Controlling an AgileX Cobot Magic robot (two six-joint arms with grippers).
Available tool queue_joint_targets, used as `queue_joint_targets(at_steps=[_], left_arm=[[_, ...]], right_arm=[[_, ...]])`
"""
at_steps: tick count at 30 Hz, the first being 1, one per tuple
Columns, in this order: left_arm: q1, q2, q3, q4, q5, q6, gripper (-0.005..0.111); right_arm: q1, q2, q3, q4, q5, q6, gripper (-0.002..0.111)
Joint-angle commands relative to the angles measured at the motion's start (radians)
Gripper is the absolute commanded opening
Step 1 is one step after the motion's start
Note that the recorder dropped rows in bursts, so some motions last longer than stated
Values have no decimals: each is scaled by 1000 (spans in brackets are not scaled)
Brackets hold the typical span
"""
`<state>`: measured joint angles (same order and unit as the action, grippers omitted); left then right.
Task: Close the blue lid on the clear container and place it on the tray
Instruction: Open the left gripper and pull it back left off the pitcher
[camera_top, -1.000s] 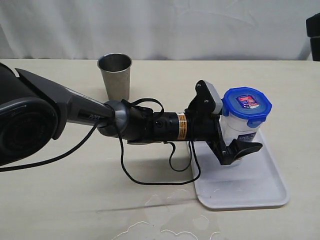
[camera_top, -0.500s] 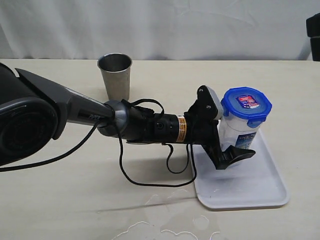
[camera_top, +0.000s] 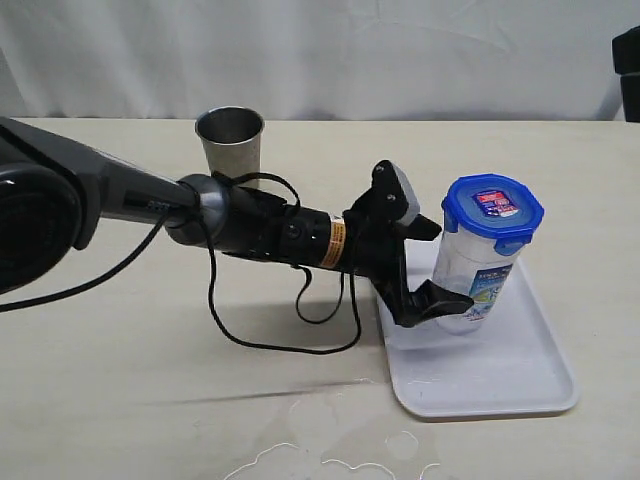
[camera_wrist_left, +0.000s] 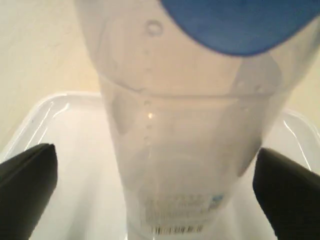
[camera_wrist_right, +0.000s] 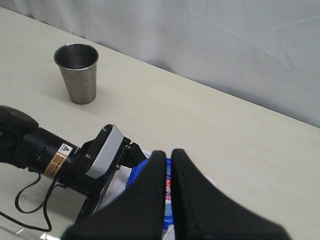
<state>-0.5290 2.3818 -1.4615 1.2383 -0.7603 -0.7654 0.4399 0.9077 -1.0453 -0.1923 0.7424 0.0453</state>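
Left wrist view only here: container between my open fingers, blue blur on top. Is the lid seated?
Observer: The exterior view shows the blue lid level on the clear container, with the visible flaps folded down.
Operator: Fully on the tray?
Observer: Yes, its base stands inside the rim, on the tray's left half in that view.
Operator: Where's the right gripper?
Observer: Shut, above the lid; nothing touches the lid in the exterior view.

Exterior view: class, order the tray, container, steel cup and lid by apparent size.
1. tray
2. container
3. steel cup and lid look alike; the cup stands farther back, so I leave them unranked.
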Motion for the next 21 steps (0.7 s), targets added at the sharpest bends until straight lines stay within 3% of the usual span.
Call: queue_joint_targets(at_steps=[1,8,11,13,17,18,19,21], left_arm=[[47,-40,-6,202,-16,-181,101],[111,-89,-6,482,27,-452,101],[127,-131,-5,506,68,-544,93],[134,-161,-5,506,68,-570,78],[134,-224,-5,506,48,-671,36],[134,-261,-5,506,44,-710,14],[136,-279,-5,506,42,-710,4],[139,-309,-5,506,42,-726,0]], right_arm=[[-7,-2,4,4,-2,0,4],[-7,-2,4,4,4,0,4],[-7,-2,4,4,6,0,4],[-7,-2,4,4,6,0,4],[-7,-11,4,4,11,0,4],[-7,-16,4,4,11,0,4],[-7,-20,4,4,11,0,4],[-7,-35,4,4,11,0,4]])
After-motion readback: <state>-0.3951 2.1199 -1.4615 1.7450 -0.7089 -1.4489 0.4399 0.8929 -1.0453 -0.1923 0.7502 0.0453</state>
